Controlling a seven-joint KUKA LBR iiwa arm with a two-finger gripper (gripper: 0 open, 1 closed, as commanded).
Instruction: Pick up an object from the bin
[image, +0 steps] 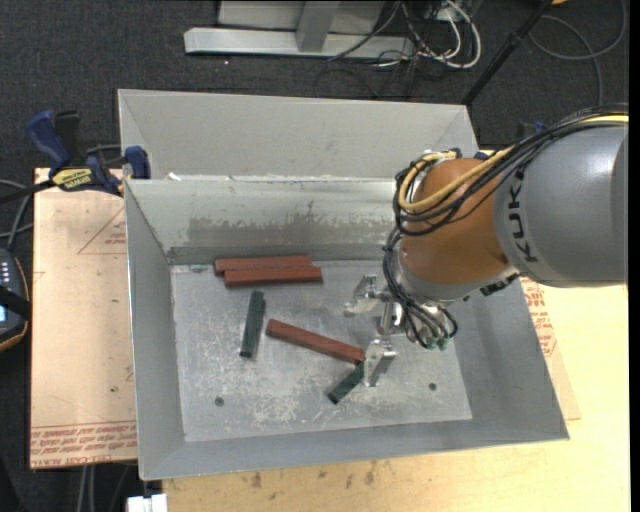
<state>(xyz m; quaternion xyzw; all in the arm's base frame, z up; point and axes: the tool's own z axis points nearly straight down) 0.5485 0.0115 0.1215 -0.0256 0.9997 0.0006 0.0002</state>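
Scuffed grey metal bin (150, 330). Claw (377, 362) low at front right, grip state cannot be told, just beside short dark green block (344, 386). Long flat brown bar (313, 341) adjacent. Arm (565, 210) enters from right, wrist pointing down.

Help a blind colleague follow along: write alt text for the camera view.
The robot's gripper is low in the grey bin, at one end of a short dark green block, beside a slanted red-brown stick. Another dark green stick lies further left; red-brown bars rest by the back wall.
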